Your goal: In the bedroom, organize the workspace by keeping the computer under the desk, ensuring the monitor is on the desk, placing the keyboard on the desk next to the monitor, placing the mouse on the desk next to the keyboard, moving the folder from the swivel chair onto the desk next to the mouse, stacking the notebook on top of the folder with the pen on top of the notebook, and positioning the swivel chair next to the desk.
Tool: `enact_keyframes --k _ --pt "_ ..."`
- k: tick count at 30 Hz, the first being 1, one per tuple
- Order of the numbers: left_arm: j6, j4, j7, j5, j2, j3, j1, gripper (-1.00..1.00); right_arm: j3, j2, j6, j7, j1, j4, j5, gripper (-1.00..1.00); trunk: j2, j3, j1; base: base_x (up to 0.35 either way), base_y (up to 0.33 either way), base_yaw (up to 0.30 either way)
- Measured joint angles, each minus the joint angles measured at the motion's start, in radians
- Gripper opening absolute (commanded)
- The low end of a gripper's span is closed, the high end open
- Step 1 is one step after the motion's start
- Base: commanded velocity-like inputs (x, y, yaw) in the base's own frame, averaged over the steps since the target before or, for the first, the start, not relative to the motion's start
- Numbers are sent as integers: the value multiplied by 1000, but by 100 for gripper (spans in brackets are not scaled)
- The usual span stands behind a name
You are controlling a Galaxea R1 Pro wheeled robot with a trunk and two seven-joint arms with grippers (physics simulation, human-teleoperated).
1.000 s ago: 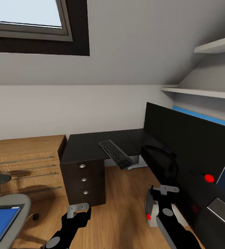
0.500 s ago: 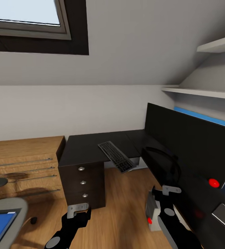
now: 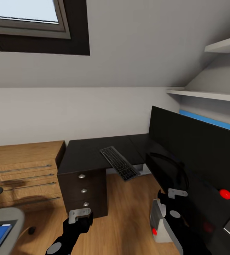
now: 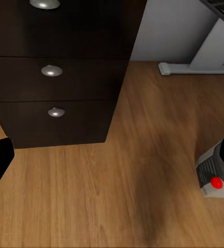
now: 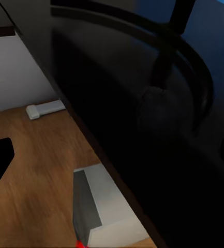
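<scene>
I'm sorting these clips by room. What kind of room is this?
Probably a home office corner in an attic room: an L-shaped black desk with a keyboard and monitor stands under a sloped ceiling with a skylight.
</scene>
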Motion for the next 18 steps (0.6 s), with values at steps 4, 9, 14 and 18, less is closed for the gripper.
enact_keyframes --k 4,9,14,18 --pt "0 1 0 0 0 0 0 100 -1 -9 0 5 -2 2 -2 100 0 0 0 122 0 0" --pt "0 1 0 0 0 0 0 100 -23 -13 0 24 -2 3 -4 100 0 0 0 17 0 0" --pt "0 1 0 0 0 0 0 100 -39 -14 0 30 -2 3 -5 100 0 0 0 137 0 0" --pt "0 1 0 1 0 0 0 100 -41 -14 -1 30 -2 3 -5 100 0 0 0 126 0 0"
